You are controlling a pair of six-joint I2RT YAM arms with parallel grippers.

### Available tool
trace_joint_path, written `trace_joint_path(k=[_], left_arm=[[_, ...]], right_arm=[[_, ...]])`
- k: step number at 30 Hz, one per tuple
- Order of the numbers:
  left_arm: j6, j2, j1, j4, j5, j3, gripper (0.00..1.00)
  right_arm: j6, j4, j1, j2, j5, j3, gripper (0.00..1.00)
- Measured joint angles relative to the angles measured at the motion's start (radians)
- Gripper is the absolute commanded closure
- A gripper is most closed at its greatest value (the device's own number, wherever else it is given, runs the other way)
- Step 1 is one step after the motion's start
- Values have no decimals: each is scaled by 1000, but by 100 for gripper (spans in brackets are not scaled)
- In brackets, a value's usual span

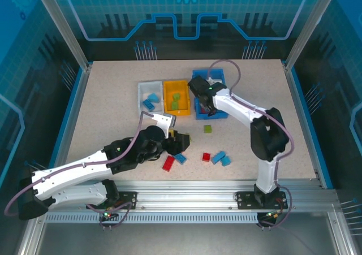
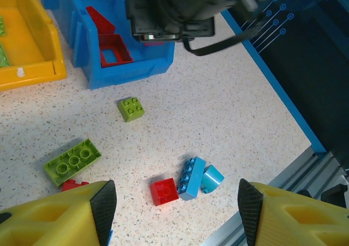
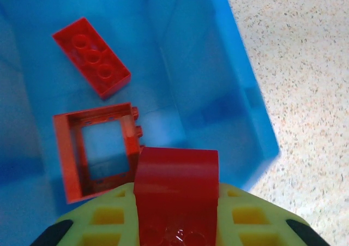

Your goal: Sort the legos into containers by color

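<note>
Right wrist: right pincer (image 3: 177, 227) clamped on one red brick (image 3: 175, 175), hanging over the blue bin (image 3: 240, 109). Two reds lie inside: a studded block (image 3: 91, 57) farther in, an open square frame (image 3: 98, 148) nearer.

Left wrist: left pincer (image 2: 177, 210) spread wide, nothing between its fingers, above the loose pieces. Count on the tabletop (image 2: 229, 109):
- two green: a square green lego (image 2: 131, 108) and a long green lego (image 2: 72, 161)
- two light blue legos (image 2: 191, 178), touching each other
- one red cube (image 2: 164, 191) against them, plus a red corner (image 2: 73, 185) by the left finger

Top external: three bins in a row, white-grey bin (image 1: 151, 88) left, yellow-orange bin (image 1: 176, 88) middle, blue right.
</note>
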Motion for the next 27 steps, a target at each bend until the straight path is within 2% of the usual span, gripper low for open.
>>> trace_joint_path(k=[7,12,15,20,23,25,27], left_arm=[[-2,-20,0,-20,-12,0,35],[-2,-21,0,-39,-16,0,35],[-3,-21,0,-49,-24,0,35],[-3,-21,0,-72,-51,0,35],[-27,-22,0,-104,-85,0,36],[-52,-21,0,-131,-111,0,37],[-77,-21,2,-159,-132,-2,38]], right_arm=[[-34,-62,-39,125,14,82,70],[-46,-69,-51,155,6,108,50],[-54,-70,-51,157,0,108,42],[-55,-70,-47,155,0,109,43],[-54,-70,-36,134,1,111,49],[-50,-70,-25,101,0,111,59],[-44,-69,-16,54,-1,113,64]])
